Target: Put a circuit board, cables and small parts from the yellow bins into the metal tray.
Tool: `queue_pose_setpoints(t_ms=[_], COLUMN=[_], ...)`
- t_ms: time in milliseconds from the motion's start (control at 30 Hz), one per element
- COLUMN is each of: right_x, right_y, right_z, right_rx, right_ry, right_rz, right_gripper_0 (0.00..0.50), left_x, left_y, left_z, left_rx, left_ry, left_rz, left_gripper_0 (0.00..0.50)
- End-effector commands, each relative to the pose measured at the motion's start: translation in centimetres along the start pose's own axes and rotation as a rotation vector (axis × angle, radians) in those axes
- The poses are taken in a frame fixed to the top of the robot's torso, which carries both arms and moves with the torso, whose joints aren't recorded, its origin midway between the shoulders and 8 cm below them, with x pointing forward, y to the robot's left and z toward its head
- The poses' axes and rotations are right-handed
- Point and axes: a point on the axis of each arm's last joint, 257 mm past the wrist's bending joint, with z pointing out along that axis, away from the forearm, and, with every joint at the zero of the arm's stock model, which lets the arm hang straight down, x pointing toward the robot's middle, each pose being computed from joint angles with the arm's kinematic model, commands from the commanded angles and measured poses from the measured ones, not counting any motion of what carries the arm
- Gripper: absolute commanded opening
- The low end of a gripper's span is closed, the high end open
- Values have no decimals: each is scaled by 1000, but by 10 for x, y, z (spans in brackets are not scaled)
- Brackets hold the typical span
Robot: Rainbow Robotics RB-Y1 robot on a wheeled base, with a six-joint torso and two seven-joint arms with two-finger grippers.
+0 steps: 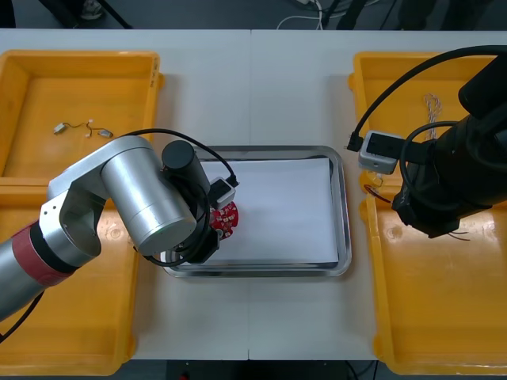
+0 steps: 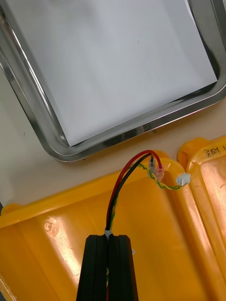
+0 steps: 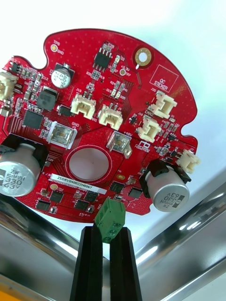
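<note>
Board: you have the round red circuit board (image 1: 225,216) over the left end of the metal tray (image 1: 342,222), above its white inside and just within the rim.
Left gripper: your left gripper (image 3: 107,231) is clamped on the green connector block (image 3: 110,225) at the board's edge, with the black fingers apart by the block's width.
Reason for hold: in my judgement the block offers a square, firm purchase that the thin, crowded board face does not. It also leaves the board free to be laid flat.
Board contact: you cannot tell from these views whether the board touches the tray floor.
Right gripper: your right gripper (image 2: 109,241) is closed on a cable (image 2: 123,181) of red, black and yellow-green strands. Its connector ends reach ahead to the wall of a yellow bin (image 2: 56,221) at the table's right side.
Reason for position: the cable is held over the bin, with the tray's right rim just beyond. I judge this keeps it clear of the left arm's placement.
Front view adds: you get the layout, with the left arm at the tray's left end, the right arm over the right-hand bins, and the rest of the tray bare.
Left wrist view adds: you see the grip point and the board's component face, which the arm covers from above.
Right wrist view adds: you see the fingers pinching the cable, which the right arm's bulk hides from above.
</note>
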Motion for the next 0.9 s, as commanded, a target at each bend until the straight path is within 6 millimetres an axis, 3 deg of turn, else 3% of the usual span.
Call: queue_pose_setpoints(t_ms=[33, 100, 167, 200, 733, 900], right_x=[-13, -12, -12, -12, -15, -24], right_y=[-1, -1, -2, -2, -1, 5], right_z=[-9, -9, -9, -9, -8, -5], right_rx=[30, 32, 34, 34, 33, 27], right_ry=[-17, -14, -14, -14, -22, -21], right_rz=[-79, -78, -77, -77, -80, -114], right_gripper_0=[0, 0, 0, 0, 0, 0], left_x=[-18, -19, -19, -19, -19, -16], left_y=[-6, -7, -7, -6, -12, -3], left_z=[-9, -9, -10, -11, -21, -39], left_rx=[4, 7, 7, 5, 21, 6], left_ry=[-42, -42, -45, -46, -61, -49], left_rz=[-84, -87, -93, -94, -129, -146], left_gripper_0=[3, 112, 465, 500, 500, 500])
